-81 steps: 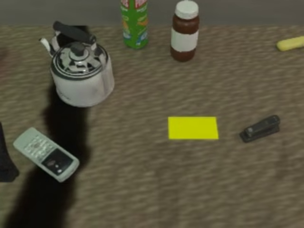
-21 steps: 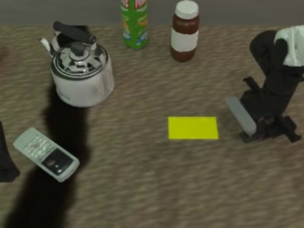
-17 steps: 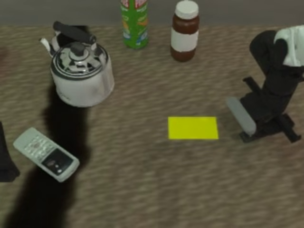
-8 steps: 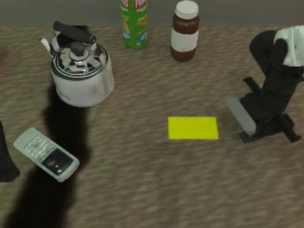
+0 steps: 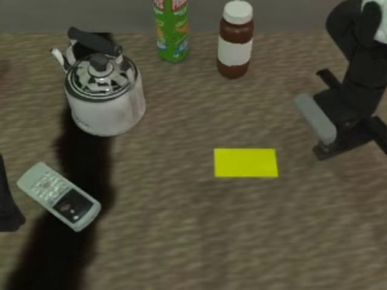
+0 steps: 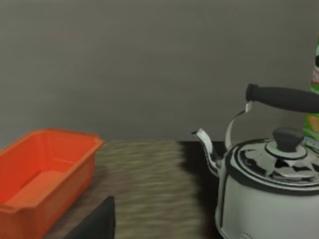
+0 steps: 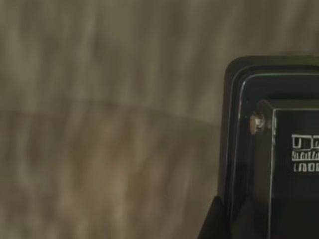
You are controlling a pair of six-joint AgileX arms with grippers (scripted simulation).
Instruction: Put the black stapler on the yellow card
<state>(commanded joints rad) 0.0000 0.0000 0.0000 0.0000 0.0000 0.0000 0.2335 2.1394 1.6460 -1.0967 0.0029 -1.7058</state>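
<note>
The black stapler (image 5: 323,151) hangs clear of the table at the right, and my right gripper (image 5: 347,142) is shut on it. Only its dark end pokes out under the arm in the top view. The right wrist view shows its glossy black body (image 7: 271,149) close up, beside one fingertip (image 7: 214,224). The yellow card (image 5: 246,162) lies flat and bare at the table's middle, to the left of the stapler. My left gripper (image 5: 5,205) rests parked at the far left edge, open.
A white-and-black kettle (image 5: 104,90) stands at the back left and a grey-white remote (image 5: 58,196) lies in front of it. A green can (image 5: 172,30) and a brown jar (image 5: 235,42) stand at the back. An orange bin (image 6: 45,174) appears in the left wrist view.
My right arm came in from the right and closed on the stapler. In the last half second it rose and drew back, taking the stapler off the table.
</note>
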